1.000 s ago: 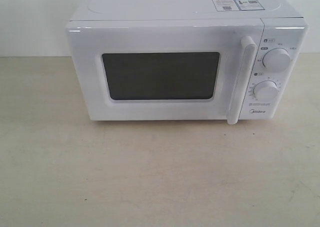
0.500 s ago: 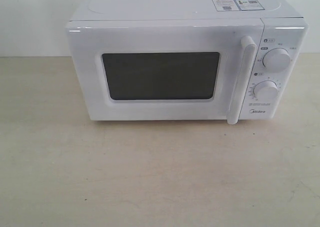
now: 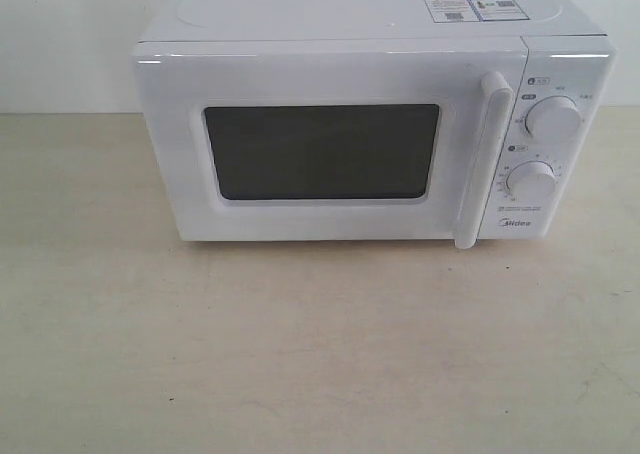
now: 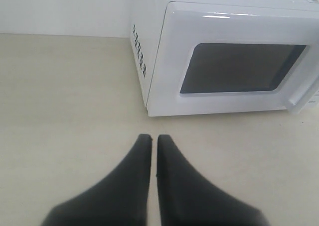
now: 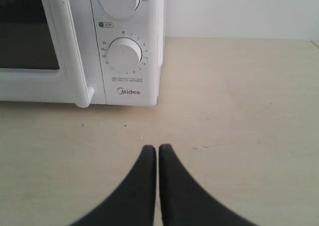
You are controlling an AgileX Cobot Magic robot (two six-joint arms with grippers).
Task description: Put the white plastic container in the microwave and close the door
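The white microwave (image 3: 370, 124) stands at the back of the table, its door (image 3: 320, 149) shut, the vertical bar handle (image 3: 482, 159) beside two round knobs (image 3: 553, 117). The white plastic container is out of view in every frame. My left gripper (image 4: 154, 138) is shut and empty, hovering over bare table short of the microwave's (image 4: 224, 56) left front corner. Over the table before the knob panel (image 5: 124, 54), my right gripper (image 5: 157, 148) is also shut with nothing in it. Neither gripper appears in the exterior view.
The beige table (image 3: 320, 354) stretches in front of the microwave. A white wall (image 3: 60, 34) rises behind. A label sticker (image 3: 475, 8) lies on the microwave's top, and vent slots (image 4: 138, 49) mark its left side.
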